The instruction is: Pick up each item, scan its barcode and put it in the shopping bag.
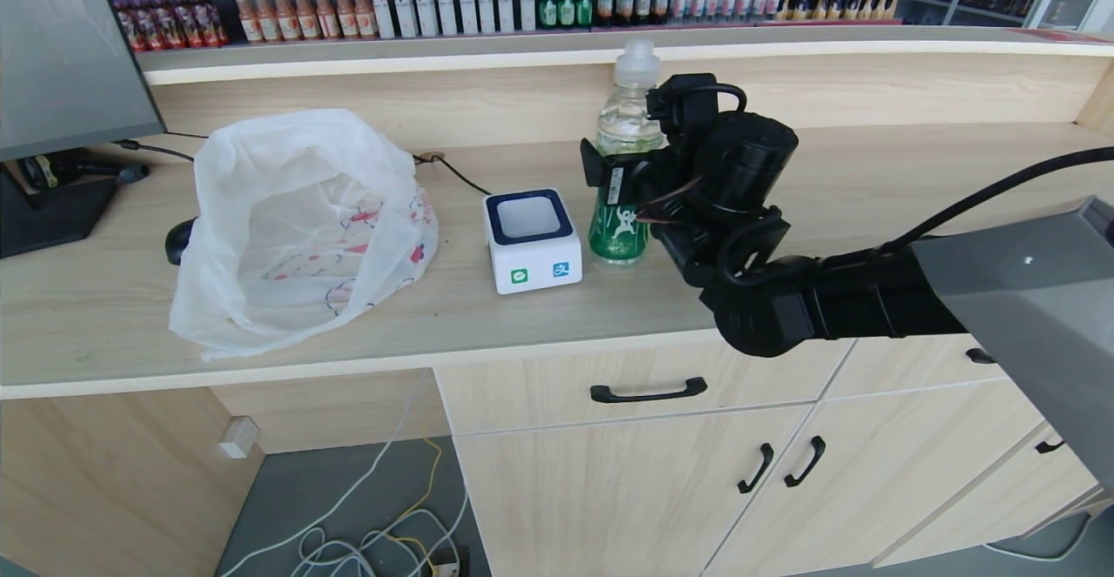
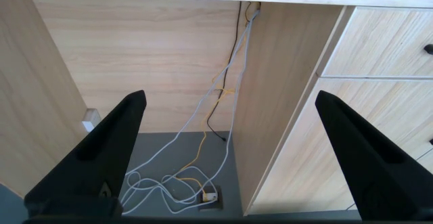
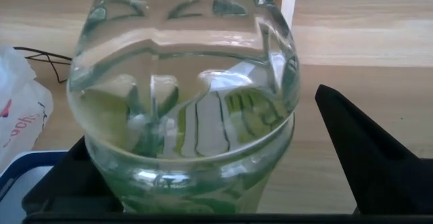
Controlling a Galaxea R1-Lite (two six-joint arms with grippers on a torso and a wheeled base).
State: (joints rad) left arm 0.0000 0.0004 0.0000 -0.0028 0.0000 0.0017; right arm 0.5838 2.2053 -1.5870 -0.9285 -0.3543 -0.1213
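A clear bottle point(image 1: 620, 124) with a green label and a white cap stands upright on the wooden counter point(image 1: 914, 203), just right of the white barcode scanner box point(image 1: 531, 240). My right gripper point(image 1: 622, 181) is at the bottle's middle with a finger on either side. In the right wrist view the bottle point(image 3: 189, 102) sits between the fingers of that gripper point(image 3: 203, 149), with a gap showing at one finger point(image 3: 365, 156), so it is open. The white plastic shopping bag point(image 1: 296, 220) lies open-mouthed left of the scanner. My left gripper point(image 2: 230, 99) is open in front of the counter.
A monitor point(image 1: 61, 46) and a black mouse point(image 1: 178, 240) sit at the counter's left end. A raised ledge point(image 1: 783, 46) runs behind the counter, with a shelf of bottles beyond. Drawers point(image 1: 648, 392) are below, and loose cables point(image 2: 196, 183) lie on the floor.
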